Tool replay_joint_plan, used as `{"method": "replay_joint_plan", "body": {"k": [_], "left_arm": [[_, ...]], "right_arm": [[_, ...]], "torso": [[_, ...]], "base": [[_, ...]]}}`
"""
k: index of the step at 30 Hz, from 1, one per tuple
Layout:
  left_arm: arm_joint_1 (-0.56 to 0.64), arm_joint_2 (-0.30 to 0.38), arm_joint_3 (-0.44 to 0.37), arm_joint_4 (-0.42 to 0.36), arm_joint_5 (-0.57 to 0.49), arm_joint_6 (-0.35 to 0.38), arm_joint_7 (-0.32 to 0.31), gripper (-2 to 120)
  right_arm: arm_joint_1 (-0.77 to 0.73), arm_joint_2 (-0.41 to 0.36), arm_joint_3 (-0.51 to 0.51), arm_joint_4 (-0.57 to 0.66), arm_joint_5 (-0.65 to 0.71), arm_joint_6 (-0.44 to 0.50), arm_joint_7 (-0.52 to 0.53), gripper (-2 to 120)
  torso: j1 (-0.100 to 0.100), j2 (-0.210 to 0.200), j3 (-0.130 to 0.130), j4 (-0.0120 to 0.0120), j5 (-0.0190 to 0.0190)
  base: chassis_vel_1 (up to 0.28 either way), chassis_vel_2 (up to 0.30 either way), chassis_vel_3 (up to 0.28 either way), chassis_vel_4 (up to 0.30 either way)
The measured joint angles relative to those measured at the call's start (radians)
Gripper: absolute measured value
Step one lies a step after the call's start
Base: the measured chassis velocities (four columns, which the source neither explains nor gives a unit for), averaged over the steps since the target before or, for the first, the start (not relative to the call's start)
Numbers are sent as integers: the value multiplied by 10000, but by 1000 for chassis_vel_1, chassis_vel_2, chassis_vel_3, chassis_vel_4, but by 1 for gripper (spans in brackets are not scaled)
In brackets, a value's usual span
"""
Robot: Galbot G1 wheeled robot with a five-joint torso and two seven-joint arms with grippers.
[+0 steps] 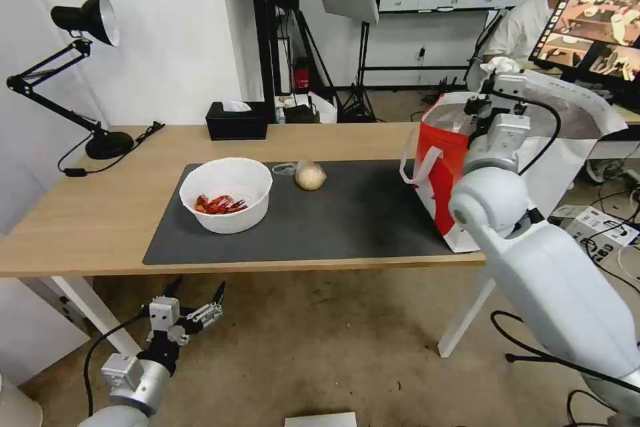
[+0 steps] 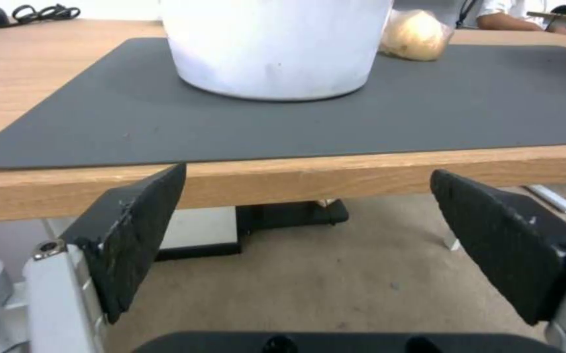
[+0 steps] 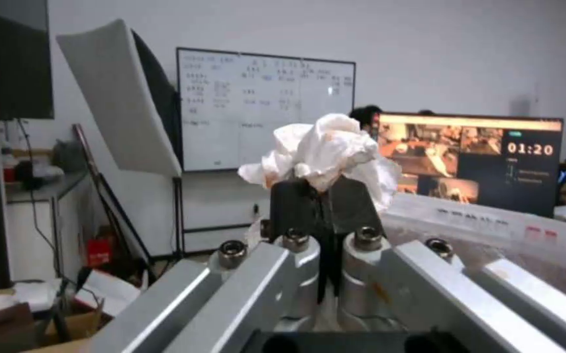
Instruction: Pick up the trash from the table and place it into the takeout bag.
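Right gripper (image 3: 322,196) is up at the takeout bag (image 1: 443,167), jaws clamped on the crumpled white tissue (image 3: 325,147), which pokes out above the fingertips. In the head view that hand sits at the bag's open mouth, so the drop looks to lie straight beneath it, though the foil opening is partly hidden by the arm. Left gripper (image 2: 309,230) hangs just in front of the table (image 1: 87,213) edge, jaws spread, empty. On the mat wait the white round bowl (image 1: 227,193) and the bagged bun (image 1: 310,175), both nearer the left arm.
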State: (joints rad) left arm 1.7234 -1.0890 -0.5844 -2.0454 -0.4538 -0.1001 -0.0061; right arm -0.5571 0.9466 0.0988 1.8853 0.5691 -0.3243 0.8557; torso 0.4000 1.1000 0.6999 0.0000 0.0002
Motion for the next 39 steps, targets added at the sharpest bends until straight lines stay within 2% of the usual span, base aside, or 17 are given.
{"method": "replay_joint_plan", "body": {"k": [2, 5, 6, 8, 10, 11, 12, 14, 15, 16, 19, 21, 25, 28, 31, 39], "left_arm": [[4, 0, -1, -5, 0, 0, 1, 100], [125, 13, -82, -127, 0, 13, 30, 100], [125, 13, -82, -127, 0, 13, 30, 100], [178, 30, -128, -182, -1, 18, 41, 100], [194, 34, -142, -201, -2, 18, 45, 100], [221, 35, -151, -230, -4, 20, 54, 100], [221, 35, -151, -230, -4, 20, 54, 100], [262, 25, -154, -291, -8, 32, 109, 100], [262, 25, -154, -291, -8, 32, 109, 100], [274, 0, -149, -316, -8, 35, 133, 100], [285, -18, -134, -323, -8, 38, 147, 100], [295, -41, -103, -342, -1, 41, 153, 100], [296, -47, -98, -358, 0, 41, 153, 100], [311, -56, -94, -399, 3, 44, 152, 100], [343, -62, -96, -427, 6, 46, 151, 100], [417, -141, -108, -459, 32, 50, 148, 100]], "right_arm": [[-6, -15, 5, -6, 12, -16, 1, 0], [-72, -290, 66, 57, 598, -482, -20, 12], [-72, -290, 66, 57, 598, -482, -20, 12], [-12, -459, 66, 211, 1177, -852, -6, 24], [33, -528, 64, 275, 1414, -978, 26, 26], [100, -648, 57, 355, 1727, -1122, 66, 34], [100, -648, 57, 355, 1727, -1122, 66, 34], [208, -846, 46, 465, 2273, -1277, 159, 43], [208, -846, 46, 465, 2273, -1277, 159, 43], [273, -978, 45, 507, 2513, -1346, 212, 51], [327, -1082, 46, 531, 2628, -1379, 232, 57], [391, -1274, 58, 593, 2922, -1470, 253, 72], [394, -1344, 59, 646, 3117, -1540, 291, 80], [371, -1418, 63, 716, 3369, -1626, 324, 95], [374, -1436, 65, 752, 3546, -1700, 328, 100], [548, -1482, -16, 756, 3909, -1888, 331, 100]], "torso": [[0, 0, 0, 0, 0], [0, 0, 0, 0, 0], [0, 0, 0, 0, 0], [0, -1, 0, 0, 0], [0, 0, 1, 0, -2], [0, 0, 0, 1, -3], [0, 0, 0, 1, -3], [0, 0, 0, 0, -1], [0, 0, 0, 0, -1], [0, 0, 1, 0, -2], [0, 0, 0, 0, -2], [0, 0, 0, 0, -2], [0, 0, 0, 0, -1], [0, 0, 1, 0, -1], [0, 0, 0, 0, -1], [0, 0, 1, 0, -2]], "base": [[0, 0, 0, 0], [0, 0, 0, 0], [0, 0, 0, 0], [0, 0, 0, 0], [0, 0, 0, 0], [0, 0, 0, 0], [0, 0, 0, 0], [0, 0, 0, 0], [0, 0, 0, 0], [0, 0, 0, 0], [0, 0, 0, 0], [0, 0, 0, 0], [0, 0, 0, 0], [0, 0, 0, 0], [0, 0, 0, 0], [0, 0, 0, 0]]}}
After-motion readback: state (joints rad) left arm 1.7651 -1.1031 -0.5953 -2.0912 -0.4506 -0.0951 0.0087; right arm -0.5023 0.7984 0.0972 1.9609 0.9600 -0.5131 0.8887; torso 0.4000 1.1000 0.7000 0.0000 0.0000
